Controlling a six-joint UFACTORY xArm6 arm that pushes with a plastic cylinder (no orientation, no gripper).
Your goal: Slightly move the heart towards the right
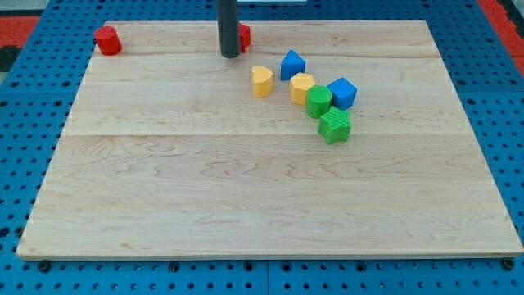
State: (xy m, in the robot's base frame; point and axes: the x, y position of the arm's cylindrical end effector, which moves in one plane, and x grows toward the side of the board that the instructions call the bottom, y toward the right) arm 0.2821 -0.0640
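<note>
A yellow heart block (261, 81) lies on the wooden board (246, 180) near the view's top centre. My tip (230, 55) stands on the board up and to the left of the heart, a short gap away, not touching it. To the heart's right sits a cluster: a blue block (292, 65), a yellow block (301, 87), a green block (318, 101), a blue cube (342, 93) and a green star-like block (334, 125).
A red cylinder (107, 40) sits at the board's top left corner. Another red block (243, 35) is partly hidden behind the rod at the top edge. Blue pegboard (33, 123) surrounds the board.
</note>
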